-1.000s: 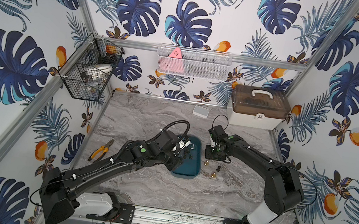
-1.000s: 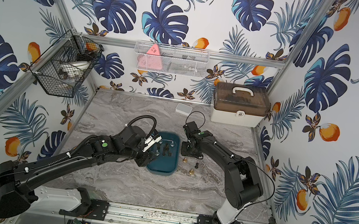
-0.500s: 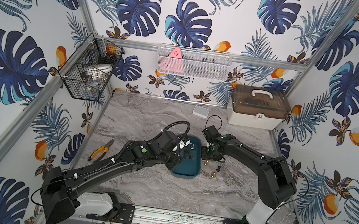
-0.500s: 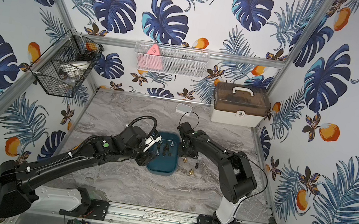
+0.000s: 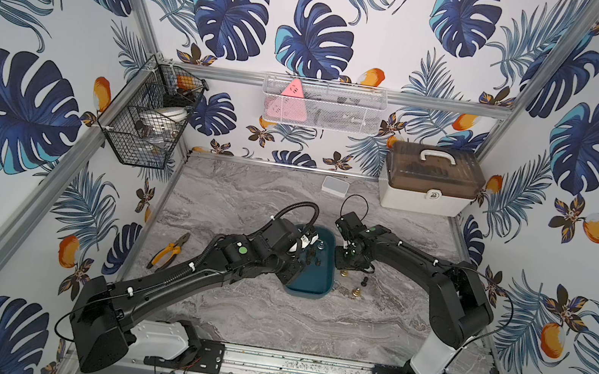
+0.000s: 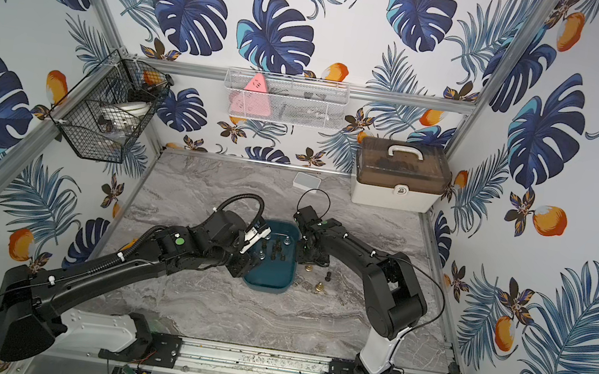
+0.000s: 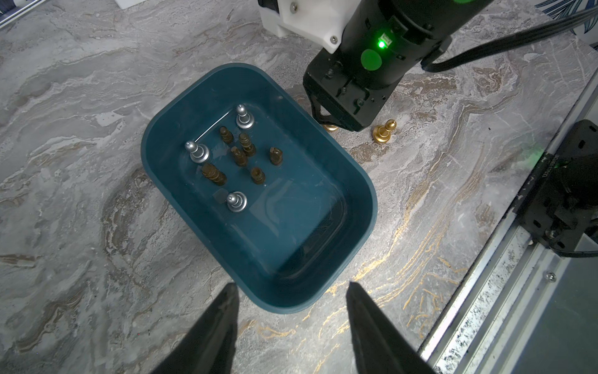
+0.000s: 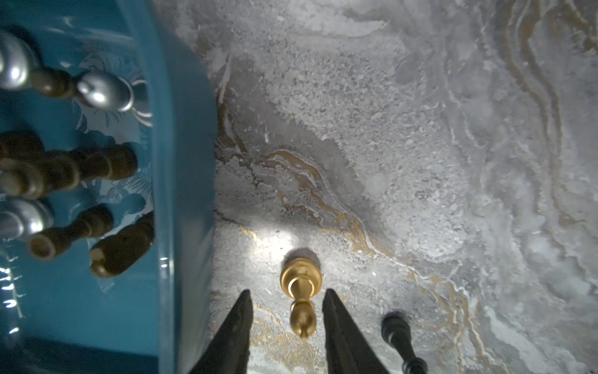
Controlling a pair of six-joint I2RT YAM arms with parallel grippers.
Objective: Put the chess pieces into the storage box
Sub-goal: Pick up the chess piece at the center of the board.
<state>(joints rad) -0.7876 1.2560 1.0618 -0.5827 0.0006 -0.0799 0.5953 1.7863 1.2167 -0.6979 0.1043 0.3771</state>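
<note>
The dark teal storage box [image 7: 291,226] sits open on the marble counter [image 7: 81,226]. Clustered toward its far end, three silver pieces [image 7: 236,201] and six dark brown pieces [image 7: 239,156] stand upright. Just outside its long wall, two gold pieces [image 7: 383,132] and one black piece [image 8: 398,333] stand on the counter.

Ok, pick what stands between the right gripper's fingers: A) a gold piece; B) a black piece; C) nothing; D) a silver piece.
A: in the right wrist view a gold piece stands upright on the table between the open fingers of the right gripper, with the black piece outside them.
</note>
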